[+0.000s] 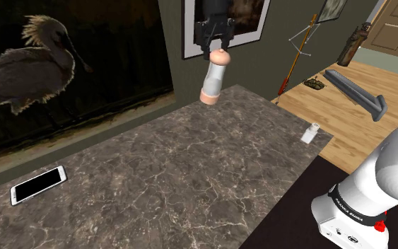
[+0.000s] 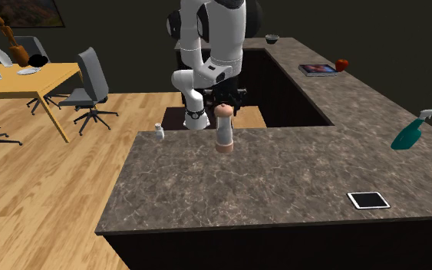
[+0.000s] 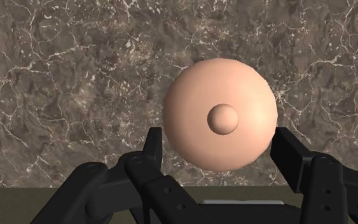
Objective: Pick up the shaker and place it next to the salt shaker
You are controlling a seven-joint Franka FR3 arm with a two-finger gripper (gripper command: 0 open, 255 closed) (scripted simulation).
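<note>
A tall shaker (image 1: pixel 215 74) (image 2: pixel 223 129) with a white body and peach cap and base hangs upright, lifted off the dark marble counter (image 1: pixel 190 170) (image 2: pixel 283 176). My black gripper (image 1: pixel 217 47) (image 2: pixel 225 100) (image 3: pixel 219 143) is shut on its rounded peach cap (image 3: pixel 220 114), one finger on each side. The small white salt shaker (image 1: pixel 310 132) (image 2: pixel 159 133) stands near the counter's corner, well apart from the held shaker, toward the shoulder view's right.
A phone (image 1: pixel 39 184) lies at the counter's near left in the shoulder view. In the second exterior view a tablet (image 2: pixel 368 200), a teal spray bottle (image 2: pixel 413 132), a book (image 2: pixel 318 69) and an apple (image 2: pixel 342 64) sit along the right side. Office chairs (image 2: pixel 87 92) stand beyond.
</note>
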